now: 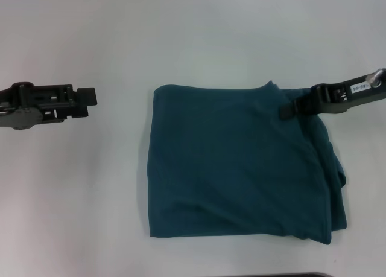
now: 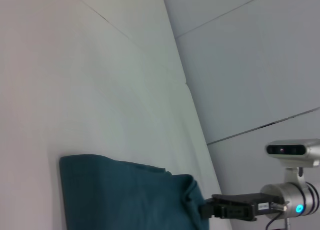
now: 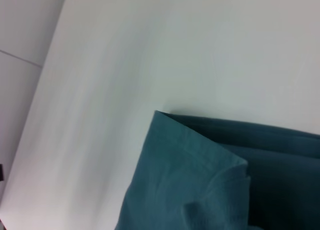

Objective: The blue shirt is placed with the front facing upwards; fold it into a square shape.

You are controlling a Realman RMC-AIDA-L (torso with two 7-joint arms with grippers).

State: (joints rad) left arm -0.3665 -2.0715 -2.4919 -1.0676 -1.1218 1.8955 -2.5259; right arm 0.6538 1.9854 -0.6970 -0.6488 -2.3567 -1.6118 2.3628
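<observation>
Blue shirt [image 1: 241,162] folded (roughly square) on white table [image 1: 120,216].

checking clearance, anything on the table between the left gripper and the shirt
Nothing: the head view shows only bare white table between the left gripper and the blue shirt.

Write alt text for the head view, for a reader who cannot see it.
A dark teal-blue cotton shirt, folded into a rough square, lies on a white table. The right gripper sits at the shirt's far right corner. The left gripper hovers over bare table, well clear of the shirt's left edge.
</observation>
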